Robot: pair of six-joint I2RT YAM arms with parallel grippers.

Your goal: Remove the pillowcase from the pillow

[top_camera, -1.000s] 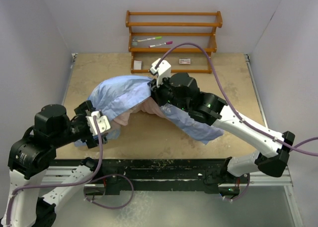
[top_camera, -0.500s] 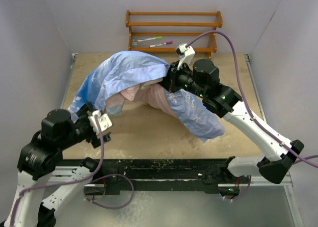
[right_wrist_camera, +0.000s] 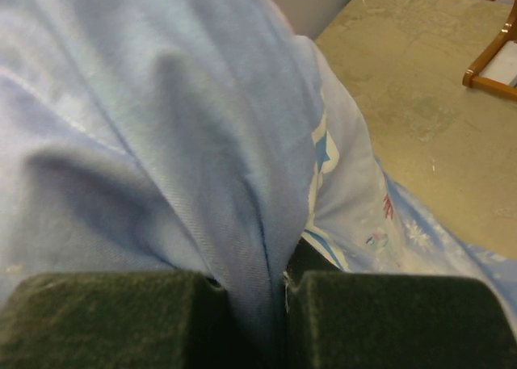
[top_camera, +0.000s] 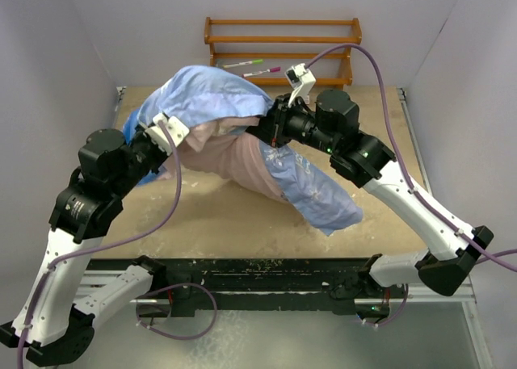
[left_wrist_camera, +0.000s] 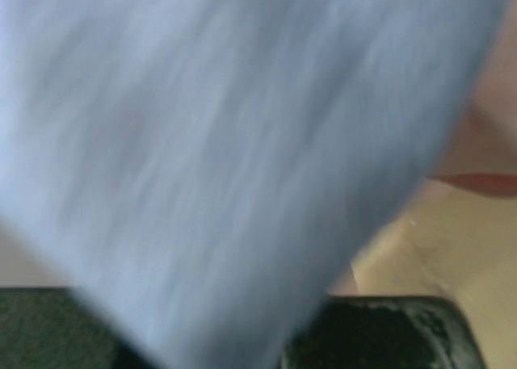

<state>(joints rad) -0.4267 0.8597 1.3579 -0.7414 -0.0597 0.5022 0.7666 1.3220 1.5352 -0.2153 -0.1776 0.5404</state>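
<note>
Top external view: stripping step likely, right tool (top_camera: 272, 133) pinching thin light-blue fabric pillowcase (top_camera: 214, 94) aloft, left tool (top_camera: 157, 147) grip impossible to tell; next, probably tug upward to shed pink pillow.

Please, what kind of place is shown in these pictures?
Probably a robot test booth in a lab: plain white walls close in a worn table, two robot arms are mounted at its near edge, and a small wooden rack holds markers.
</note>
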